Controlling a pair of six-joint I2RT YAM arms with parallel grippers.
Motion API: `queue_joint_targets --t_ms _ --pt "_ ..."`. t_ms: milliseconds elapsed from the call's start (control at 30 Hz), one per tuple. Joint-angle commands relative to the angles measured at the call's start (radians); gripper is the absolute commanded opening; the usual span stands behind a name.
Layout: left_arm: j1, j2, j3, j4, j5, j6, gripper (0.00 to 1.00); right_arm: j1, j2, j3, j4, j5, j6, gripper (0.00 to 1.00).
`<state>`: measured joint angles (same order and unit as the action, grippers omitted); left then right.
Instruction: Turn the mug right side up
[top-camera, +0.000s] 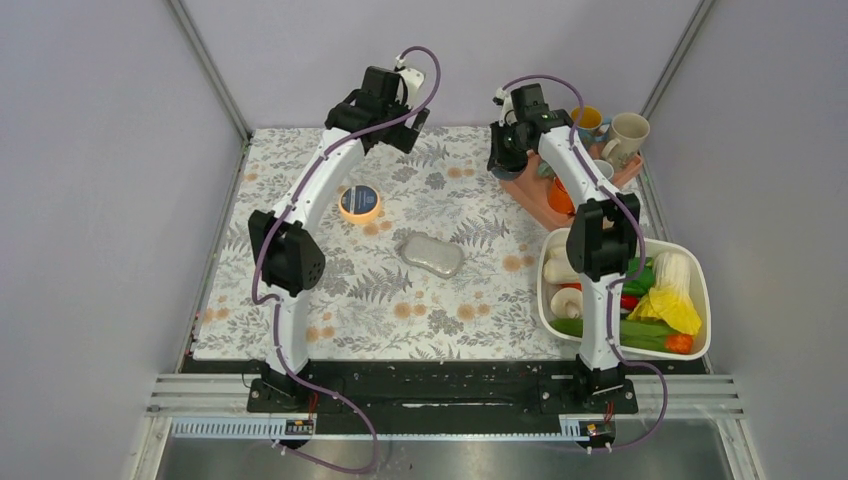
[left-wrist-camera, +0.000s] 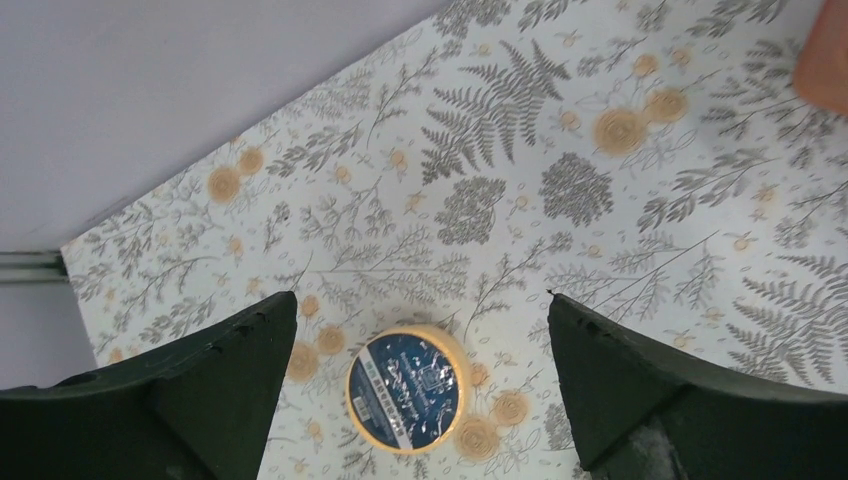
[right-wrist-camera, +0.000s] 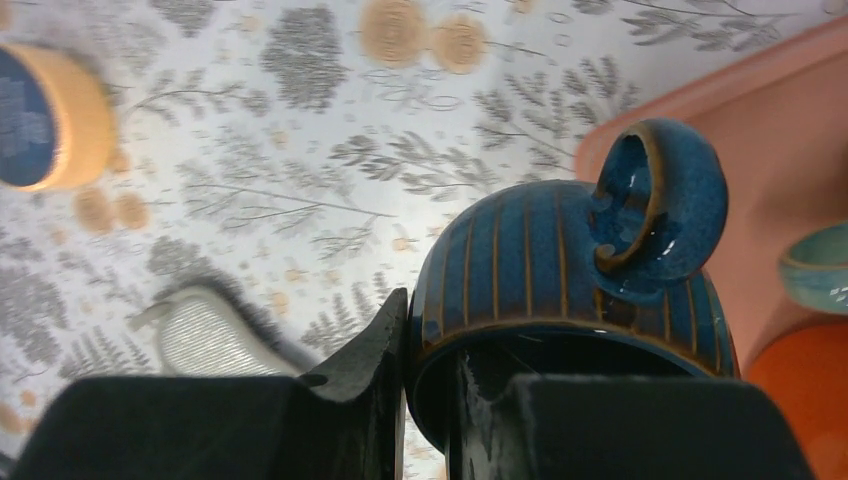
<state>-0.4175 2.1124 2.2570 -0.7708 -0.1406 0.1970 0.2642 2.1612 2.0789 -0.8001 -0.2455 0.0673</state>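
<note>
A dark blue mug (right-wrist-camera: 540, 270) with tan vertical stripes and a loop handle (right-wrist-camera: 655, 205) fills the right wrist view. My right gripper (right-wrist-camera: 430, 390) is shut on its rim, one finger outside the wall and one inside the mouth, holding it above the edge of the pink tray (right-wrist-camera: 760, 130). In the top view the right gripper (top-camera: 505, 160) is at the tray's left end, and the mug is hidden under it. My left gripper (left-wrist-camera: 420, 400) is open and empty, high above a yellow tape roll (left-wrist-camera: 408, 388).
The pink tray (top-camera: 530, 200) at the back right holds several mugs, one cream (top-camera: 625, 135) and one yellow (top-camera: 588, 120). A white basket (top-camera: 700, 290) of vegetables stands at the right. A grey pouch (top-camera: 432, 254) and the tape roll (top-camera: 359, 201) lie on the floral mat.
</note>
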Motion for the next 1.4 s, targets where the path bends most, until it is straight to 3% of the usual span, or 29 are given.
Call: queue_joint_targets --t_ms 0,167,567,933,1000,1167,1367 --pt "0.017 -0.082 -0.065 0.015 -0.08 0.029 0.99 -0.051 0.116 0.215 -0.091 0.032 -0.055 0.0" --pt "0.019 -0.089 -0.097 0.014 -0.066 0.027 0.99 -0.072 0.265 0.416 -0.123 0.045 -0.097 0.0" --pt "0.03 -0.08 -0.104 0.017 -0.06 0.031 0.99 -0.126 0.328 0.398 -0.194 0.125 -0.046 0.0" --pt "0.03 -0.09 -0.129 0.018 -0.048 0.029 0.99 -0.147 0.392 0.441 -0.218 0.082 -0.049 0.0" --pt "0.029 -0.094 -0.133 0.018 -0.051 0.033 0.99 -0.149 0.413 0.483 -0.236 0.084 -0.049 0.07" --pt "0.028 -0.106 -0.148 0.022 -0.054 0.036 0.99 -0.151 0.386 0.479 -0.242 0.084 -0.055 0.46" --pt "0.026 -0.113 -0.158 0.023 -0.044 0.038 0.99 -0.148 0.272 0.444 -0.248 0.038 -0.093 0.82"
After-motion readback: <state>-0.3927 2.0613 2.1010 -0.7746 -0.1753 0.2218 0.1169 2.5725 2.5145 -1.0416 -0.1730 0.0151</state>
